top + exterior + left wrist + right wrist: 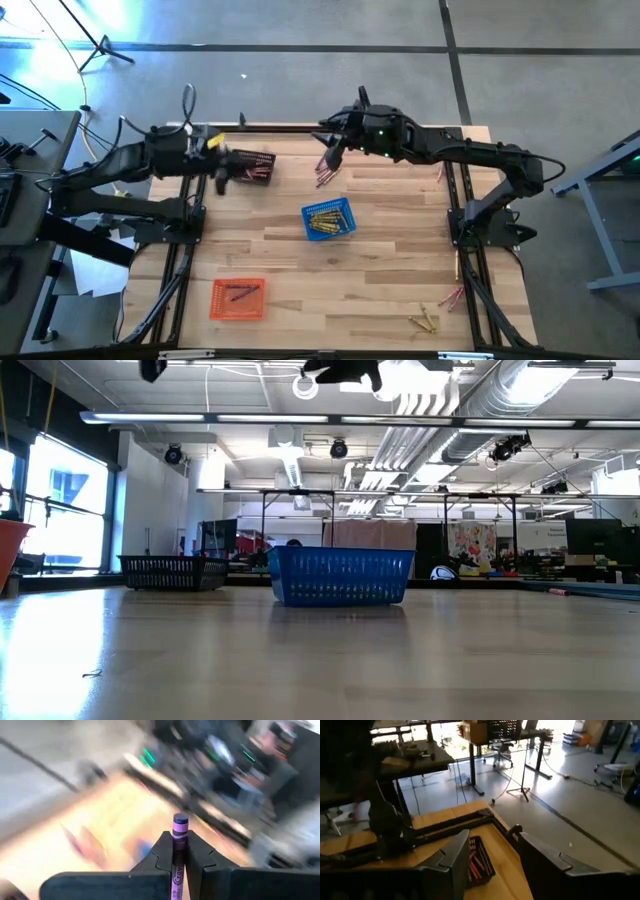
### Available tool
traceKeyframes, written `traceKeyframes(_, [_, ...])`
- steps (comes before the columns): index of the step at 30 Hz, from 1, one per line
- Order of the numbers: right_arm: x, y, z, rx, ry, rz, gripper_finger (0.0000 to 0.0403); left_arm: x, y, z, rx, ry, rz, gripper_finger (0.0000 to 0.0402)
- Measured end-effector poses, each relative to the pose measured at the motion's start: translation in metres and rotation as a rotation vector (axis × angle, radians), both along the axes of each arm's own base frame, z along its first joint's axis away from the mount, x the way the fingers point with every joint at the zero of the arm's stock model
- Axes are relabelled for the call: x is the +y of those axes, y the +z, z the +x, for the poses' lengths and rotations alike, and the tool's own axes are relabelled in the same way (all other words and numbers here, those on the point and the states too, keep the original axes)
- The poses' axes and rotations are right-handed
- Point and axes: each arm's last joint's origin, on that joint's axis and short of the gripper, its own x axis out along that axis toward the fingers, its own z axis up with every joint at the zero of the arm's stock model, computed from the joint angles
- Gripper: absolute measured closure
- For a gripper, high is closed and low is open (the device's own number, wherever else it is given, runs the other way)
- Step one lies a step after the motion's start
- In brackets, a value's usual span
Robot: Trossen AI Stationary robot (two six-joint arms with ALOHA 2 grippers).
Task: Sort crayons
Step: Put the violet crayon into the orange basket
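High view looking down at a slant, taking in whole table (300,250) and both arms. Low view sitting at tabletop level, facing room — blue basket (341,575) close ahead, also showing in high view (328,220). Left wrist view peering past own fingers, blurred. Right wrist view facing table's far edge — sharing black basket (477,860) with high view (252,168).

Left wrist view: background motion-blurred; only the purple crayon (179,851) and the left end effector (178,857) clamping it read clearly; crayon's lower end cut off by the frame edge. Low view: both arms cropped at top. High view: loose crayons (428,322) too small to count.
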Motion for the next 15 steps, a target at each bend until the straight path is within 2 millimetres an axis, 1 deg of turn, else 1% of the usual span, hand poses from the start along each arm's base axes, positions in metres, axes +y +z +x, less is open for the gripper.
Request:
traceKeyframes(2, [-0.002, -0.001, 0.001, -0.021, -0.016, 0.046, 0.0254, -0.009, -0.006, -0.005, 0.055, -0.141, -0.129, 0.0396])
traceKeyframes(5, [-0.002, -0.005, 0.003, -0.033, -0.034, 0.125, 0.0258, -0.024, -0.017, -0.012, 0.181, -0.357, -0.297, 0.0394])
traceKeyframes(7, [-0.003, -0.007, 0.005, -0.052, -0.046, 0.179, 0.0259, -0.033, -0.023, -0.013, 0.265, -0.460, -0.365, 0.0394])
traceKeyframes(11, [0.003, -0.010, 0.006, -0.064, -0.050, 0.271, 0.0259, -0.051, -0.034, -0.012, 0.427, -0.609, -0.411, 0.0393])
traceKeyframes(15, [0.012, -0.012, 0.007, -0.046, -0.033, 0.302, 0.0259, -0.070, -0.042, -0.003, 0.526, -0.726, -0.374, 0.0393])
